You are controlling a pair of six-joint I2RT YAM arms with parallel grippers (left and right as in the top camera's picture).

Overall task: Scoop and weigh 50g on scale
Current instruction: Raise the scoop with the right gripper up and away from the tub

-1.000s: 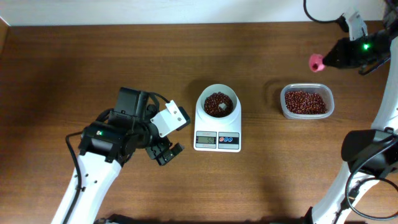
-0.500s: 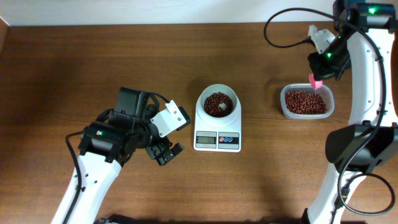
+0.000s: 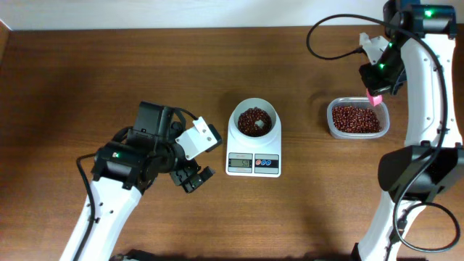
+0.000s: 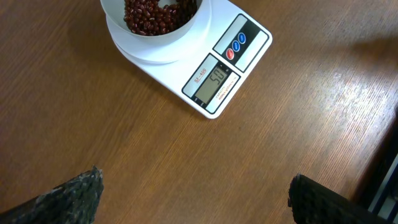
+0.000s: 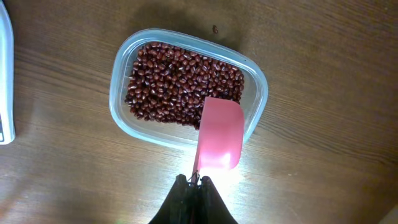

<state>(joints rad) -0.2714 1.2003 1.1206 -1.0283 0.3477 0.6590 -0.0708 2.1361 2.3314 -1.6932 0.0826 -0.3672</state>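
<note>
Pink plastic marks the live end of the work: a pink scoop (image 5: 219,134) is clenched by its handle in the right hand (image 5: 194,183). It hangs over the far rim of the clear tub (image 5: 121,68), above the red beans (image 5: 174,81) that fill it. No beans show in the scoop's cup, as far as the right wrist view lets me tell.

Well to the left of the tub, the scale (image 3: 253,164) sits mid-bench with its round white bowl (image 3: 236,120) on the platform, and a heap of the same beans lies inside. From the left wrist view its display (image 4: 211,79) appears to read fifty (the digits are small and tilted, so I hold that loosely).

The left hand (image 3: 193,178) is released, its fingers spread wide over bare bench (image 3: 87,72) just left of the scale, touching nothing.

By my reading, the step in hand is the check after a pour: the scoop is at the supply tub and the bowl is loaded. If the reading is at target, the next move calls for no further dip, only parking the scoop in or beside the tub without flicking beans out. If it falls short, a very shallow scoop and a slow tilt over the bowl would be needed, since one generous pour could overshoot.
</note>
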